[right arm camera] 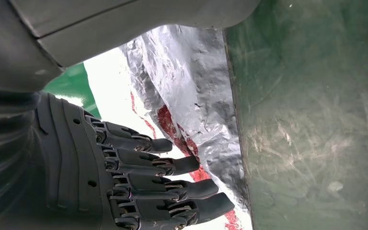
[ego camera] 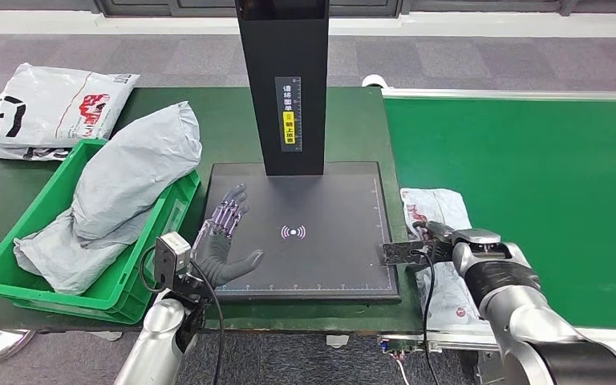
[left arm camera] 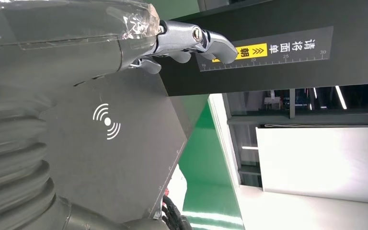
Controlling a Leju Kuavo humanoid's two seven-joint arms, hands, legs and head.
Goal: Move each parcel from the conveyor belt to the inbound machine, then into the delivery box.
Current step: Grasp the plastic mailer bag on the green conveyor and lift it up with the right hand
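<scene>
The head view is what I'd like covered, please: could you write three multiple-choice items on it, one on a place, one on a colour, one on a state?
1. Where does the white parcel lie?
A. on the green conveyor belt, beside the scanner plate
B. in the crate
C. on the floor

2. What colour is the crate holding the grey bag?
A. blue
B. green
C. red

3. How is the left hand?
A. gripping the grey bag
B. closed in a fist
C. spread open over the black scanner plate, holding nothing

Answers:
1 A, the parcel sits at the belt's edge next to the plate, under the right hand.
2 B, its walls are bright green.
3 C, the fingers are apart above the plate with nothing in them.
</scene>
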